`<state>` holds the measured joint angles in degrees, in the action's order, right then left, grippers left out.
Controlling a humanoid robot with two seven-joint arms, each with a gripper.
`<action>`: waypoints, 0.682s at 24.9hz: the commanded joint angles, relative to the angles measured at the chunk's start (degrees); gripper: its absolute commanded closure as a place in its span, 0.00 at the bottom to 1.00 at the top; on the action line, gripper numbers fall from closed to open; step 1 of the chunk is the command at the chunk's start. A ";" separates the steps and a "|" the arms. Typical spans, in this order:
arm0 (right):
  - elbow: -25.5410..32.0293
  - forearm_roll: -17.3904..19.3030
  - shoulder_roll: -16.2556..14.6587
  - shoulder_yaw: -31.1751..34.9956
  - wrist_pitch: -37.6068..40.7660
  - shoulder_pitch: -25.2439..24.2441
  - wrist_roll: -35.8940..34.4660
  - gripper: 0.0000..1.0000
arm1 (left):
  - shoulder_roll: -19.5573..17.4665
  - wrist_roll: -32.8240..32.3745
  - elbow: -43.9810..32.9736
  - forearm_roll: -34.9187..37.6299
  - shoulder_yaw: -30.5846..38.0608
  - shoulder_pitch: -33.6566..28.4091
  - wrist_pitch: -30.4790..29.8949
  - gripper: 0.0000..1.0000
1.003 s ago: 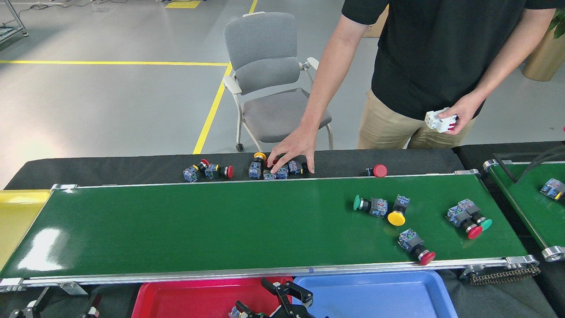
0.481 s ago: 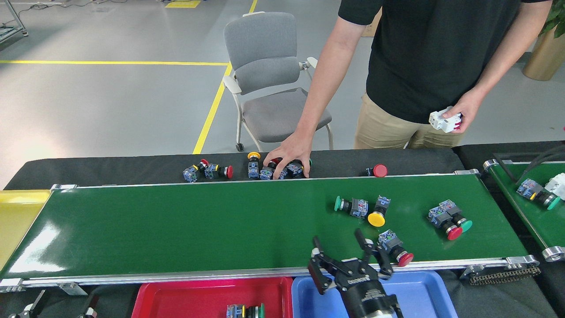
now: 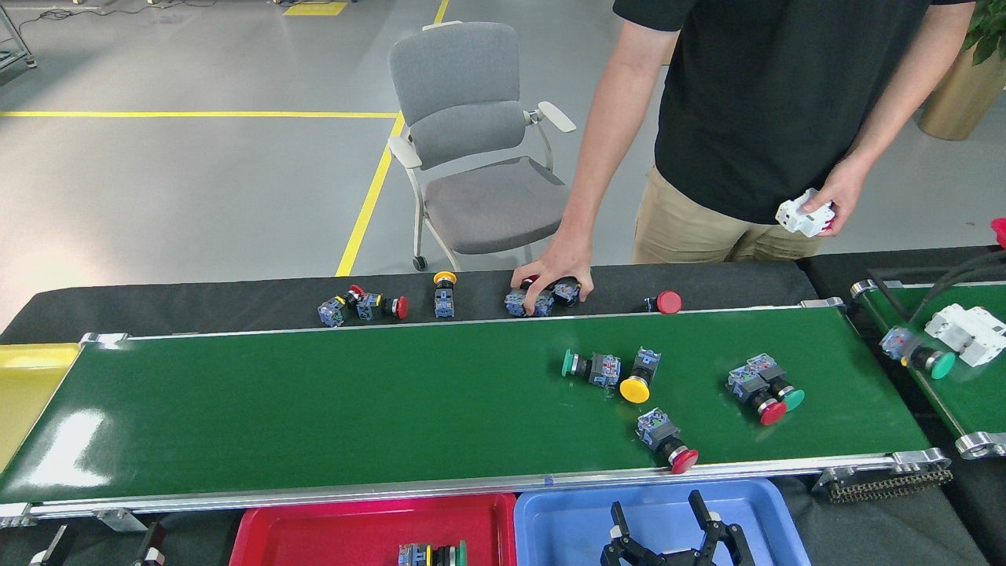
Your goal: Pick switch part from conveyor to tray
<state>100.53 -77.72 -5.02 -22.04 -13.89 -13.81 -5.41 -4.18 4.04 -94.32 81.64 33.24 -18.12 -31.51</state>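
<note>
Bright, even overhead lighting. Soft white glare patch on conveyor (image 3: 71, 440) at left end, faint sheen on floor (image 3: 157, 196). Shadows short and soft. Sharp focus throughout, slight wide-angle bowing at edges.

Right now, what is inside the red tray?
One switch part lies in the red tray near its right side, at the picture's bottom edge. The part's lower half and the tray's near portion are cut off, so anything there is unseen.

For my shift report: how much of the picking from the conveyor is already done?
Done: one switch part lies in the red tray. In hand: nothing; the right gripper is open over the blue tray. Left: five switch parts on the conveyor, nearest the red-capped one at the near rail.
</note>
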 commanded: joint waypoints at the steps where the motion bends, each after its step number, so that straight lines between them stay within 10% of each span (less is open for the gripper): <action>1: 0.81 0.20 0.19 0.33 -0.26 1.86 2.07 0.01 | -0.30 0.18 -0.78 -0.34 0.07 0.10 0.14 0.00; 17: -12.02 0.29 5.29 -1.25 1.32 16.53 7.87 0.11 | -1.18 0.00 -0.51 0.27 -0.90 0.63 -0.13 0.00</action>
<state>88.41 -77.37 -0.01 -22.82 -13.71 1.51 2.13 -4.64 3.91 -94.33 81.87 32.25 -17.82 -31.44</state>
